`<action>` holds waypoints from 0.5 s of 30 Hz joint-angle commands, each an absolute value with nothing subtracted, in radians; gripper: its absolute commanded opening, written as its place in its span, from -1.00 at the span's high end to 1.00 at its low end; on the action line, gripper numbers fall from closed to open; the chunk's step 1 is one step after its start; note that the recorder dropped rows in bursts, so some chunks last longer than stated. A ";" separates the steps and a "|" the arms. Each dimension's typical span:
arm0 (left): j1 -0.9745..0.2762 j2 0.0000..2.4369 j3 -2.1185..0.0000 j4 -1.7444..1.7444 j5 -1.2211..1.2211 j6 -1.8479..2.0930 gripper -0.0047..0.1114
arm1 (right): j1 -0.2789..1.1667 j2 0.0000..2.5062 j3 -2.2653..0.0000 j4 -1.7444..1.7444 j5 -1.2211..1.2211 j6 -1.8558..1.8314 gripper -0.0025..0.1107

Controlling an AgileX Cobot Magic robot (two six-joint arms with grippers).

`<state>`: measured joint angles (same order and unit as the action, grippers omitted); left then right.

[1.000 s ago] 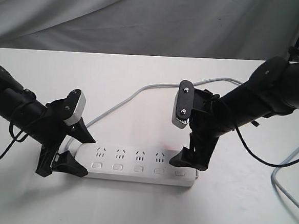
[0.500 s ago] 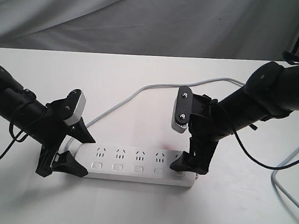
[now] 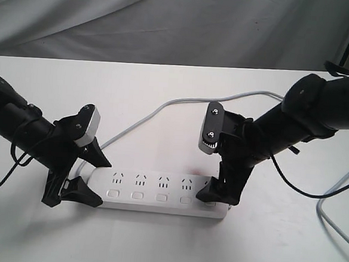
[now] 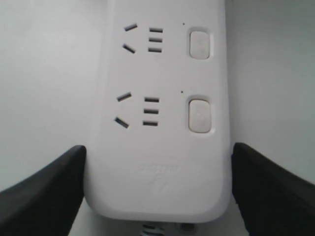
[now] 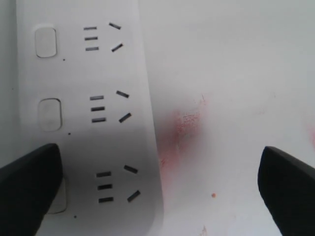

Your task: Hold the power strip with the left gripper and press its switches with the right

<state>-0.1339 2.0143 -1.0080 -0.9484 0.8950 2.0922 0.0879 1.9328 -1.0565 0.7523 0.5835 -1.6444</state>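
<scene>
Figure: the power strip [image 3: 164, 197] lies flat on the table [image 3: 164, 100], its cord end clasped by the left gripper [image 3: 93, 180], while the right gripper [image 3: 219, 193] – jaws spread wide – has just sunk onto the last of 5 switches [image 3: 137, 195], suggesting a press is under way.

Count: one power strip [image 3: 149, 189], one grey cord [image 3: 164, 109] off it. Exterior view: five socket groups [image 3: 164, 180], the fifth half hidden; four switches [image 3: 137, 195] in the clear, a fifth mostly covered. Left wrist view: two groups, two switches. Right wrist view: three groups, three switches, one partly behind a finger [image 5: 24, 191]. Two claws, left gripper [image 3: 99, 183] and right gripper [image 3: 218, 193], two fingers each. One pink stain [image 5: 179, 128]. One white table [image 3: 154, 243].
</scene>
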 commanded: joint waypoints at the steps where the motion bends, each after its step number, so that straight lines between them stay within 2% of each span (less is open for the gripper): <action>1: -0.140 2.016 -1.004 -0.956 0.890 2.094 0.68 | 0.080 1.961 -1.045 0.628 0.535 -1.633 -0.90; 15: -0.140 2.016 -1.004 -0.956 0.890 2.094 0.68 | 0.080 1.961 -1.043 0.487 0.531 -1.527 -0.90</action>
